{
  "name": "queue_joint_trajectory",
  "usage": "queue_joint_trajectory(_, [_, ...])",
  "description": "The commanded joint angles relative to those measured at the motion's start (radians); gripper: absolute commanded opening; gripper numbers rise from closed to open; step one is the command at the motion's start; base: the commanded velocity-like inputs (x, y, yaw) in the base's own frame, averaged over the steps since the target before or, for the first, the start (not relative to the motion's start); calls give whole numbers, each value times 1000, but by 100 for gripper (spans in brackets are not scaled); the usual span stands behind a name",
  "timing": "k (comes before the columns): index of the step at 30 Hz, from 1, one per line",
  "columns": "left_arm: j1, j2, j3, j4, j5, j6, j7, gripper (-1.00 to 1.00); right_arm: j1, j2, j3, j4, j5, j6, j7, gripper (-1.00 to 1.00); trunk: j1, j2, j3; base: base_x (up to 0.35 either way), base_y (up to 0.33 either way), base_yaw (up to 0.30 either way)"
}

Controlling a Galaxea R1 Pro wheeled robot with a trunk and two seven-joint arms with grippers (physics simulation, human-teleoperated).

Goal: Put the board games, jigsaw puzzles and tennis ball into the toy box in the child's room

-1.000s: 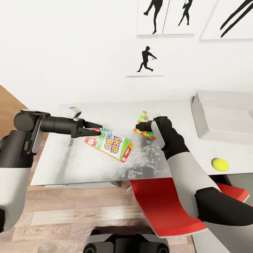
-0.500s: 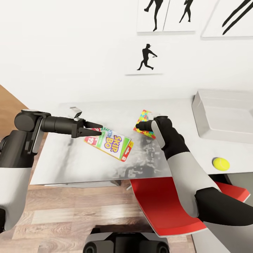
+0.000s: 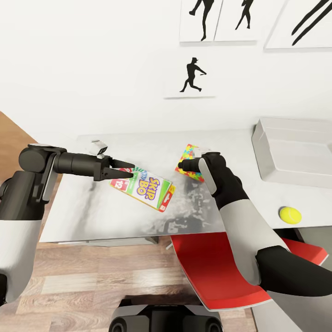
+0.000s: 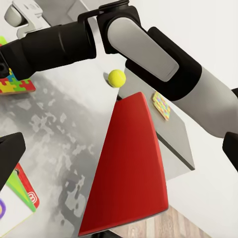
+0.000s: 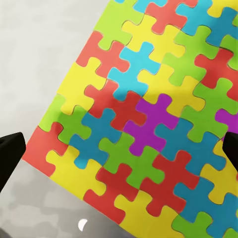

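Observation:
The white SKIP BO board game (image 3: 145, 188) lies tilted on the pale table (image 3: 87, 212). Its far left end sits at the tips of my left gripper (image 3: 131, 169), which is open. In the left wrist view the box (image 4: 12, 206) lies flat beside one finger (image 4: 11, 158). My right gripper (image 3: 186, 162) is open, low over a jigsaw puzzle (image 3: 188, 153), with its pieces (image 5: 144, 114) spread between the two fingers. The tennis ball (image 3: 289, 215) (image 4: 117, 78) rests near the table's front right. The grey toy box (image 3: 265, 154) stands at the back right. A second jigsaw square (image 4: 161, 105) lies on a grey surface.
A red chair (image 3: 216, 269) (image 4: 129, 163) is tucked under the table's front edge, below my right arm. Black baseball-player pictures (image 3: 191, 76) hang on the white wall behind. Wood-plank floor (image 3: 92, 286) shows in front and to the left.
The whole view shifted slightly a second ago. Both arms, the box, the jigsaw and the ball keep their places.

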Motion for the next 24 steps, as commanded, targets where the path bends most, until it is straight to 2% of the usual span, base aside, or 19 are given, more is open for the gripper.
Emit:
queue_joint_trajectory(1, [-1, 1, -2, 0, 3, 11, -1, 100, 0, 0, 1, 10, -11, 3, -11, 100, 1, -1, -1, 0, 0, 0])
queue_joint_trajectory(8, [-1, 1, -2, 0, 3, 11, -1, 100, 0, 0, 1, 10, -11, 3, -12, 100, 1, -1, -1, -15, 0, 0])
queue_joint_trajectory(10, [-2, -9, 0, -5, 4, 11, -1, 100, 0, 0, -1, 6, -12, 0, -14, 100, 1, -1, -1, 0, 0, 0])
queue_joint_trajectory(18, [-2, -6, -1, -5, 4, 11, -1, 100, 0, -3, 1, 7, -12, -2, -14, 100, 1, -1, -1, 0, 0, 0])
queue_joint_trajectory(24, [-1, -5, -7, -5, 4, 11, -1, 100, 0, -11, 1, 3, -40, -3, -14, 100, 1, -1, -1, -1, 0, 0])
